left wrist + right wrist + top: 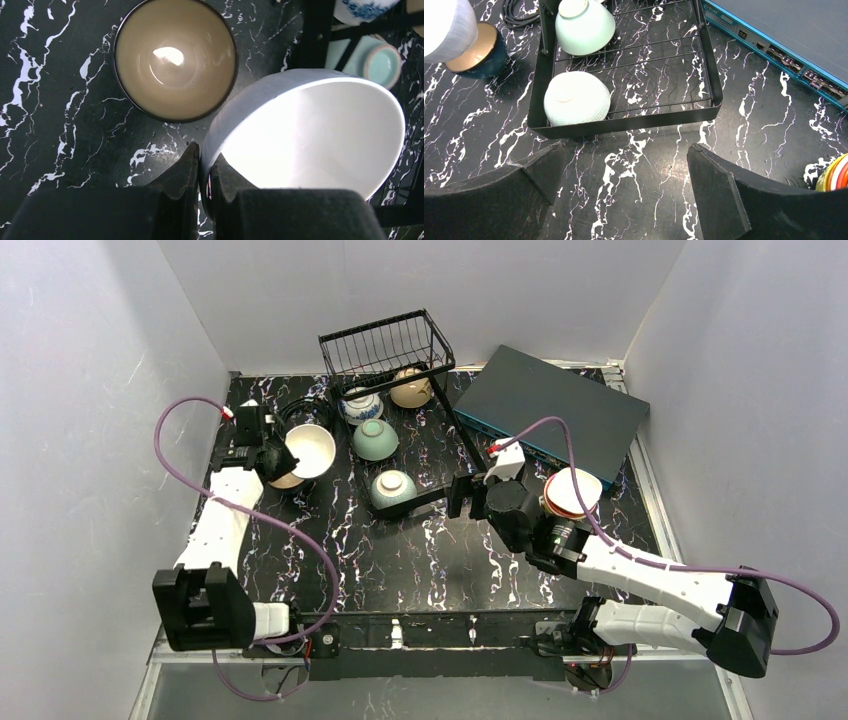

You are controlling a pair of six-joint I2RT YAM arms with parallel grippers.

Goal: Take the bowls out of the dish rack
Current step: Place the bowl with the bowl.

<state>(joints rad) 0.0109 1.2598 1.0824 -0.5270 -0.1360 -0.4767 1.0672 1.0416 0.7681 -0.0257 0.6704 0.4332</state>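
Table (400, 560): black slab, white marble veining. Left gripper (204, 160): black fingers nearly together, pinching the thin rim of the white bowl (310, 135), one finger inside and one outside. The white bowl is smooth, glossy and tilted, outside the rack at its left. Dark teal bowl (175, 60): round, glossy beige inside, upright on the table just beside the white one. Dish rack (624, 121): black wire grid floor, solid low walls, raised wire basket at the far end. In it, far to near: blue-and-white bowl (361, 406) and beige bowl (411, 388) by the basket; pale green bowl (584, 27), smooth glaze, upside down; pale bowl (576, 97), finely crackled surface, upside down in the near left corner. Right gripper (626, 150): matte black wedge-shaped fingers spread wide, holding nothing, over the table just before the rack's near wall. Stack of bowls (572, 492): orange and yellow rims, on the table right of the rack. Box (784, 30): flat, grey-teal, blue-edged, rectangular.
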